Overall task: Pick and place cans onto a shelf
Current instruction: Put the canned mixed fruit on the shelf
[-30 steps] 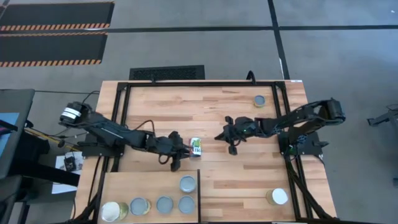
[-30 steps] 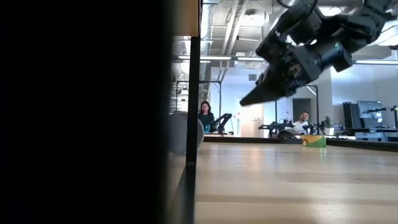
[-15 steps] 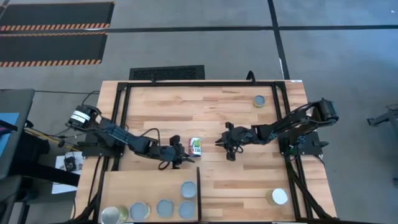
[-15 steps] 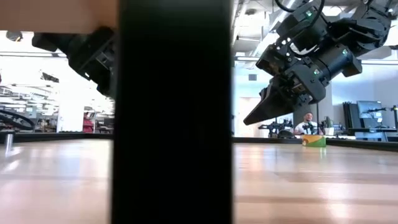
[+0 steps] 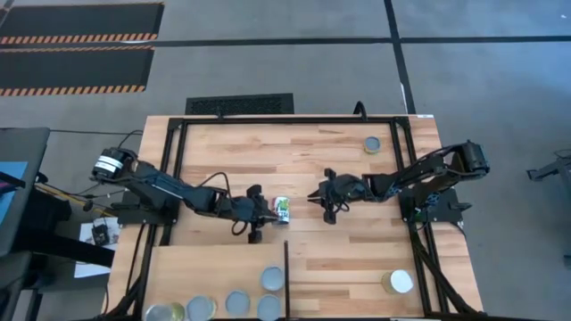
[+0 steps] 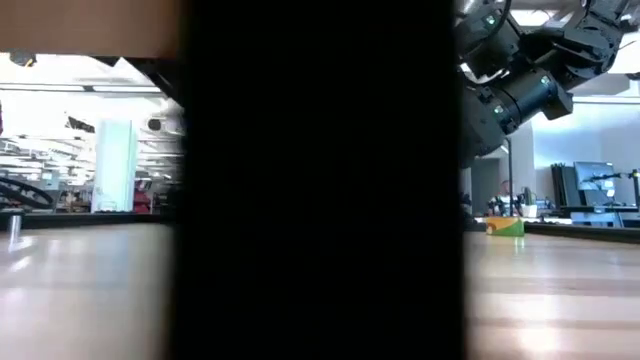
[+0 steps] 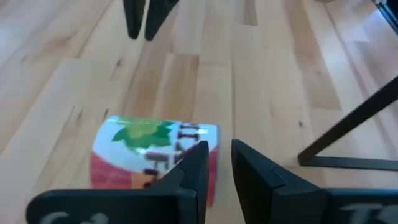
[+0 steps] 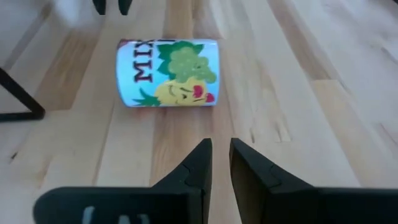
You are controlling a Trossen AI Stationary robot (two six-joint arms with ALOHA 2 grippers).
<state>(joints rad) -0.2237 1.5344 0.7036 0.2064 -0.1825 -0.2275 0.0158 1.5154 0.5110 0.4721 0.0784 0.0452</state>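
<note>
Both claws had closed in on the fallen can mid-desk; left claw and right claw showed narrow gaps, seemingly pinching nothing, can lying between them.

White fruit-printed can

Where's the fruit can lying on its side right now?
High view: the fruit can lies mid-table between the left gripper and right gripper, just beyond the shelf divider.
</note>
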